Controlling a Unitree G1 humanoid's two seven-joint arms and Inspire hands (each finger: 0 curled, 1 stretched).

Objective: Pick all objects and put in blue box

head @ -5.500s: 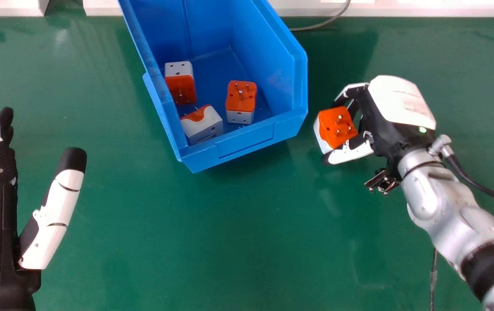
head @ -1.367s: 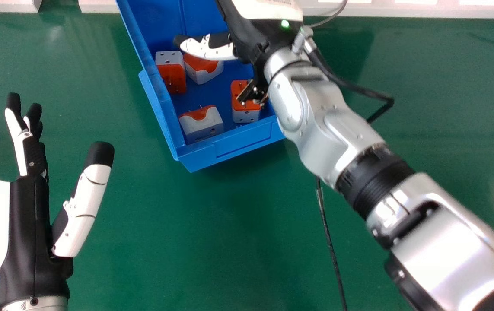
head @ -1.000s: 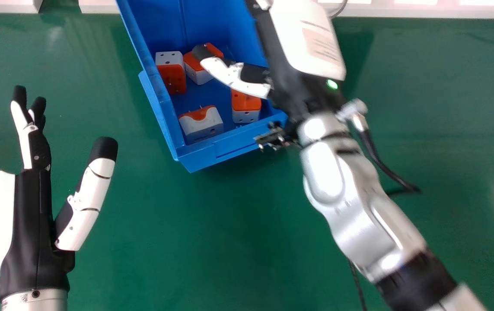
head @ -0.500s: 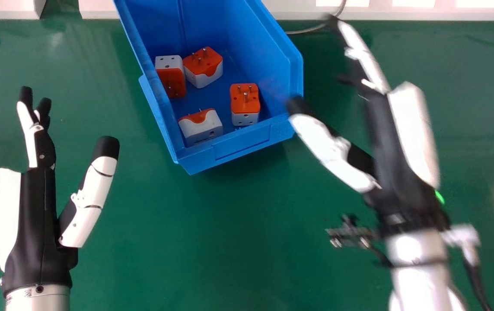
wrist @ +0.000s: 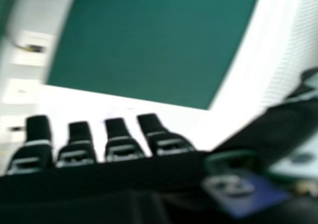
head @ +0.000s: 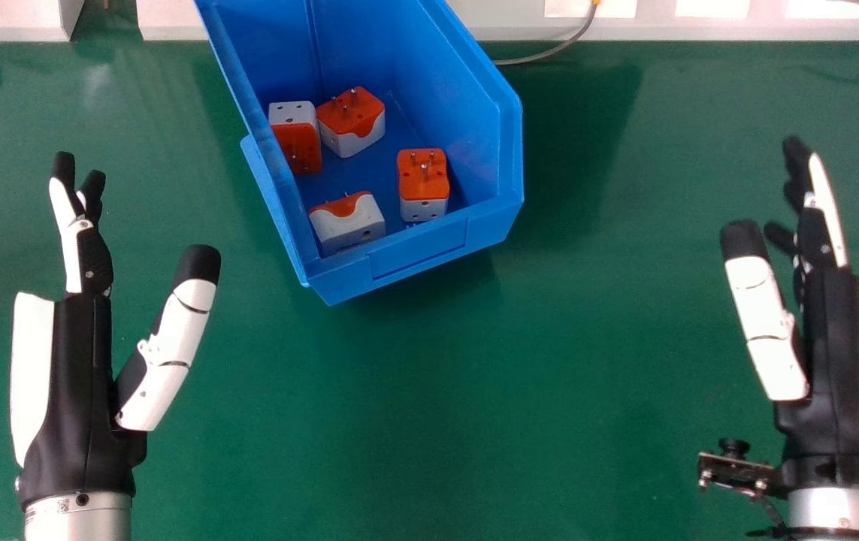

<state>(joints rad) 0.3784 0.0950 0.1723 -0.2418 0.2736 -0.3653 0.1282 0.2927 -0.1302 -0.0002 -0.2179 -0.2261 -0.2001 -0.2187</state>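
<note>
— How's the right hand (head: 833, 330)?
— Spread wide above the green table (head: 429, 421), and the left hand (head: 83, 353) is just as wide across from it.
— And the adapters?
— In the blue box (head: 418, 252), farther forward, between the hands. One adapter (head: 298, 146) sits by its left wall, a second adapter (head: 352, 120) just beside that; a third adapter (head: 423, 180) is near the right wall, a fourth adapter (head: 350, 224) near the front-left corner.
— Beyond?
— A grey cable (head: 549, 53).
</note>
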